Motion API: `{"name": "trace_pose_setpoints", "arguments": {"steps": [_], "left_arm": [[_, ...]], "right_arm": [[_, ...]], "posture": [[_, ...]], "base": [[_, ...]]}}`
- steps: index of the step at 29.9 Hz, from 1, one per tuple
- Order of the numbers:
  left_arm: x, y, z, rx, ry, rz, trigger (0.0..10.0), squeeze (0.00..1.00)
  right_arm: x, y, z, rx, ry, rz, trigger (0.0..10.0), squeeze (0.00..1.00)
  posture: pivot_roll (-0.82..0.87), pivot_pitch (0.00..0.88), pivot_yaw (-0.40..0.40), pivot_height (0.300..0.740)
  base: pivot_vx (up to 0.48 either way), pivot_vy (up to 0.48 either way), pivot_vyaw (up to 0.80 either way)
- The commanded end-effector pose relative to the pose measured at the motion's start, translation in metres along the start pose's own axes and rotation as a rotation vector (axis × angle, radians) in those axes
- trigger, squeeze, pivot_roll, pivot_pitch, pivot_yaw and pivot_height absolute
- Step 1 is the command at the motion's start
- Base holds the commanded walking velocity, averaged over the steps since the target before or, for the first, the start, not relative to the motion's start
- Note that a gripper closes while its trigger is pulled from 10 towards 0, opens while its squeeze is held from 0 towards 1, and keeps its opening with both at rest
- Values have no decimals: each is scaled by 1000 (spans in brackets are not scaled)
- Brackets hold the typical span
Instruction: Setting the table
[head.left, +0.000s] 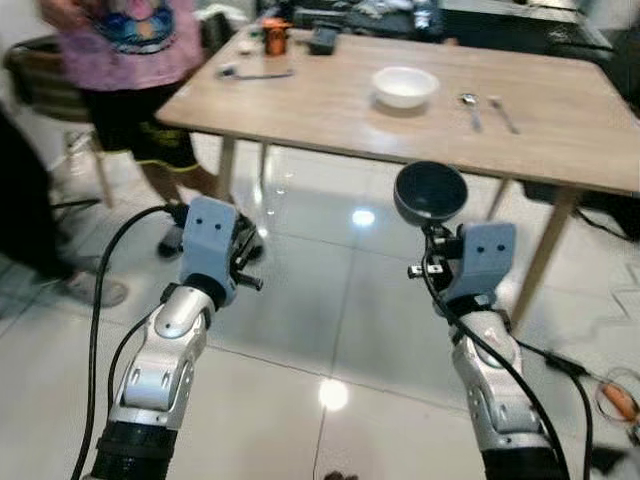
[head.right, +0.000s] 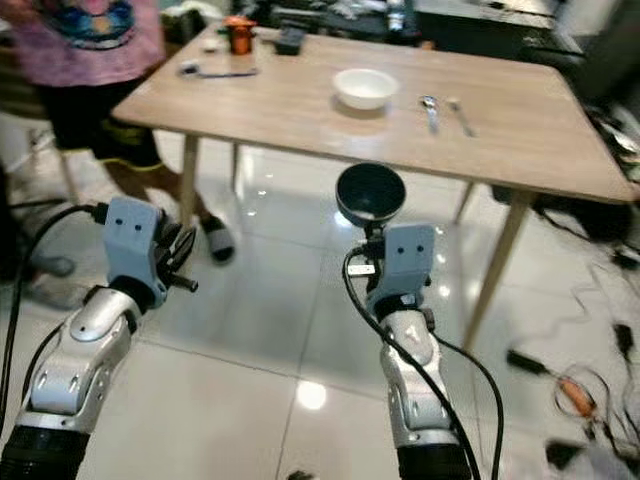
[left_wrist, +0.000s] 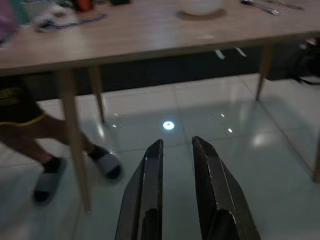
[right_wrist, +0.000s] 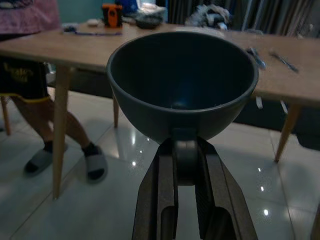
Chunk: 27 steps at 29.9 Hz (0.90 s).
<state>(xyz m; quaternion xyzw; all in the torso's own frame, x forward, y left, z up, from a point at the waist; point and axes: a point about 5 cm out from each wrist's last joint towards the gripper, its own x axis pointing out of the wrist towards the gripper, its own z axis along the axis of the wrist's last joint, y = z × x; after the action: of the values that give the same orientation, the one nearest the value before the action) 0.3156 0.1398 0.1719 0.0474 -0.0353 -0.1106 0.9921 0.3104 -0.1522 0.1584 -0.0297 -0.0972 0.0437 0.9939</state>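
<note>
Before the wooden bench (head.left: 560, 130), the right gripper (right_wrist: 181, 150) is holding a dark bowl (right_wrist: 182, 85) by its base, fingers pinched on the foot underneath, bowl upright and raised above the tiled floor, short of the bench edge. The left gripper (left_wrist: 176, 150) is hanging empty with its fingers nearly together. On the bench a white bowl (head.left: 405, 85) and a spoon and a fork (head.left: 470, 105) are lying already. The base pinch looks thin, so the bowl is likely to tilt or slip while walking. It may also knock the bench edge if kept too low. A person (head.left: 125, 60) is standing near the left corner.
</note>
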Motion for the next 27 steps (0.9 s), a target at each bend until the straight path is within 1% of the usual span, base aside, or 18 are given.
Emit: {"name": "trace_pose_setpoints", "arguments": {"steps": [1, 9, 15, 17, 19, 20, 24, 27], "left_arm": [[-2, -4, -3, -16, 12, -7, 10000, 0], [-2, -2, -4, -14, 17, 10, 10000, 0], [-1, 2, -1, -10, -7, 55, 10000, 0], [1, 4, -2, 12, -1, 95, 10000, 0], [2, 5, -3, 13, 3, 114, 10000, 0], [3, 6, -2, 18, 3, 135, 10000, 0], [3, 6, -2, 23, 3, 141, 10000, 0], [3, 7, -2, 24, 3, 142, 10000, 0]], "right_arm": [[0, -5, 1, 0, -5, -11, 10000, 0], [1, -3, 1, 1, -4, -7, 10000, 0], [2, -2, 2, 6, -8, -6, 10000, 0], [3, 1, 5, 16, -29, 11, 10000, 0], [4, 4, 6, 25, -39, 19, 10000, 0], [5, 7, 9, 30, -52, 36, 10000, 0], [6, 11, 10, 34, -53, 49, 10000, 0], [6, 11, 10, 35, -53, 50, 10000, 0]], "posture": [[-19, 38, 67, 740], [-18, 40, 64, 740], [-17, 42, 63, 740], [-13, 43, 61, 740], [-13, 43, 60, 740], [-12, 42, 59, 740], [-6, 39, 53, 740], [-6, 39, 53, 740]], "base": [[0, 0, -800], [0, 0, -800], [0, 0, -800], [379, 0, -266], [480, 0, 0], [480, 0, 0], [480, 0, 0], [480, 0, 0]]}}
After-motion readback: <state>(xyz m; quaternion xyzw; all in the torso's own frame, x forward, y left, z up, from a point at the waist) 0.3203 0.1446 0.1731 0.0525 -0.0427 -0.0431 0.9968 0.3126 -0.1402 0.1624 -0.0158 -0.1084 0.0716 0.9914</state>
